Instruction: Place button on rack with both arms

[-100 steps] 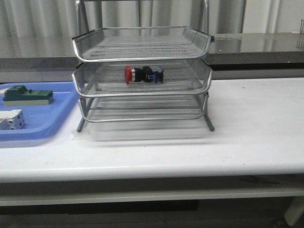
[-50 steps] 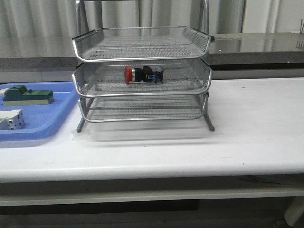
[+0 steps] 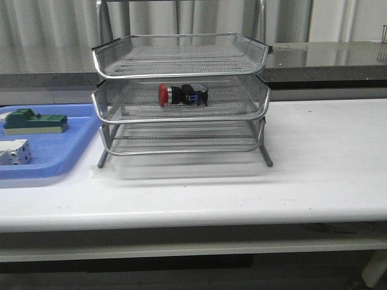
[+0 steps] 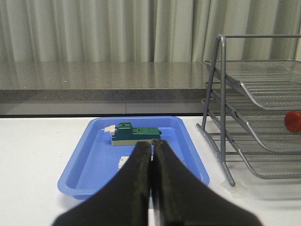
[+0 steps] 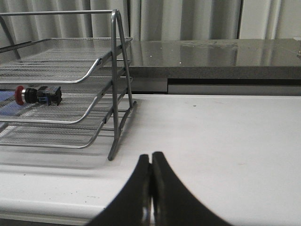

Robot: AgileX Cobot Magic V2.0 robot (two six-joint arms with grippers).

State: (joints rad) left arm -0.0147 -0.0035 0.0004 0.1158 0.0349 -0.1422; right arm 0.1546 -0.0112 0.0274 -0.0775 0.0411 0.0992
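Observation:
The button (image 3: 182, 95) lies on its side in the middle tray of the silver wire rack (image 3: 181, 118), red cap to the left; it also shows in the right wrist view as the button (image 5: 38, 94), and its red cap (image 4: 292, 121) peeks into the left wrist view. Neither arm appears in the front view. My left gripper (image 4: 153, 144) is shut and empty, hanging short of the near end of the blue tray, well left of the rack (image 4: 254, 113). My right gripper (image 5: 151, 157) is shut with nothing in it, short of the table's near edge, to the right of the rack (image 5: 70, 89).
A flat blue tray (image 3: 54, 160) left of the rack holds a green block (image 3: 34, 121) and a white block (image 3: 13, 151). In the left wrist view the blue tray (image 4: 94, 160) and green block (image 4: 135, 134) lie beyond the fingers. A grey counter runs behind the table.

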